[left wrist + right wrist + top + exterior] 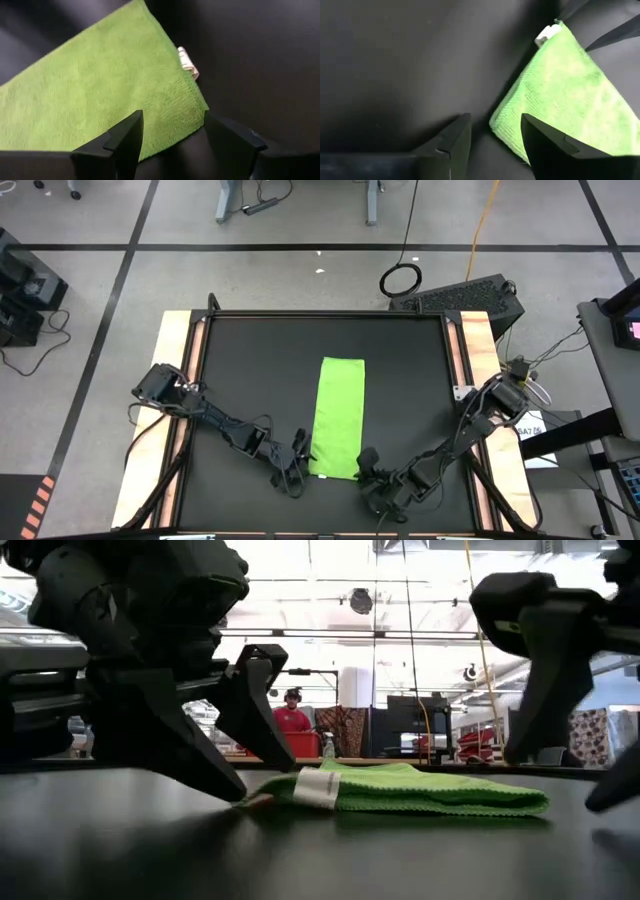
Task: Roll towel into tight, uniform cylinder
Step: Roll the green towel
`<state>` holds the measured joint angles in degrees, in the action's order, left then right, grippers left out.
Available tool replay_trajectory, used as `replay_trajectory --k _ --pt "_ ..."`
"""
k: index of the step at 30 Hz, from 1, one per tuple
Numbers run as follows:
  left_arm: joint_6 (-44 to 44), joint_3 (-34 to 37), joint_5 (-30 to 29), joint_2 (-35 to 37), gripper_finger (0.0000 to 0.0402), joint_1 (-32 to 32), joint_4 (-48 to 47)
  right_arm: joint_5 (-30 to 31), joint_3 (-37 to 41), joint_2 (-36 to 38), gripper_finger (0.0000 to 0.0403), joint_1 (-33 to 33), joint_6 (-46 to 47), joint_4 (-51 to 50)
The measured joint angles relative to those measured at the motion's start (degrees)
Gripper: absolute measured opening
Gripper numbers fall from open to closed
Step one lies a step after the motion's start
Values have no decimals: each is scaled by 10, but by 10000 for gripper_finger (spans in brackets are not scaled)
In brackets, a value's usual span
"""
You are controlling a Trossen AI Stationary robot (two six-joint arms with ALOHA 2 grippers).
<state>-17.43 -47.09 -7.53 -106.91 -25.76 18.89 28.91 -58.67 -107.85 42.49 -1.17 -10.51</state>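
Note:
The lime-green towel (340, 415) lies flat on the black table (240, 380) as a long folded strip running from near to far. A small white tag (318, 788) sits at its near left corner. My left gripper (300, 470) is open and slants down at that corner (192, 112), one finger over the cloth and one over bare table. My right gripper (365, 475) is open at the near right corner (496, 125), which lies between its fingers. No cylinder shows. My left gripper has one fingertip (238, 795) down at the table beside the towel's tagged corner; I cannot tell whether it touches the cloth. My right gripper stands astride the near right corner (496, 125); I cannot tell whether either finger touches it.
Light wooden rails (175, 380) (475, 350) border the table on the left and right. A black case (470, 295) and a cable loop (400, 278) lie beyond the far edge. A person in red (292, 718) stands far off in the room.

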Motion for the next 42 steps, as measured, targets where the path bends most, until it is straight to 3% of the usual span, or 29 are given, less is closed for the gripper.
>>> replay_trajectory --k 16,25,42 --pt "0 0 5 -5 218 1 -1 97 -1 -36 116 -6 0 4" --pt "2 -1 9 -5 218 2 -8 96 0 -38 20 -16 46 1" --pt "-9 0 -5 -5 219 -8 3 -18 0 -9 1 -26 247 12"
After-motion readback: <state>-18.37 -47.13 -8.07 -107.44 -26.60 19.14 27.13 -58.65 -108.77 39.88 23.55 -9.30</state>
